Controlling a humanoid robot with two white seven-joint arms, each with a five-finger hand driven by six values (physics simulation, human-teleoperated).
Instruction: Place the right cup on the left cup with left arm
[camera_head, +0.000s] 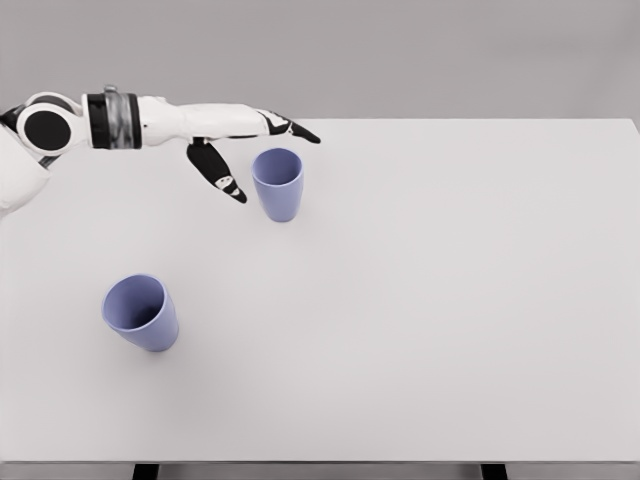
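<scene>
Cups, two of them, both blue-violet, both upright with open mouths up, on a white table (450, 300). Right cup (278, 184) stands toward the far side of the table, left of centre. Left cup (141, 313) stands nearer and further left, well apart from the other; it looks slightly tilted in this view, rim toward the upper left, though that may only be the camera angle.

Left arm (150, 118) enters from the far left edge, white segments with a black joint disc and a grey band, stretched out to the right along the far edge of the table. Left hand (245, 145) sits at the end of it, just beside the right cup, on the cup's left and far side. Fingers spread and holding nothing: dark fingers (292, 129) reach right, past the far side of the cup's rim; thumb (218, 172) points down toward the near side, left of the cup wall. A narrow gap shows between thumb and cup; no contact seen. Cannot tell how high the hand is above the table.

Right cup not grasped, not lifted. Left cup untouched.

Grey backdrop beyond the far edge of the table. Dark table supports at the bottom of the view.
</scene>
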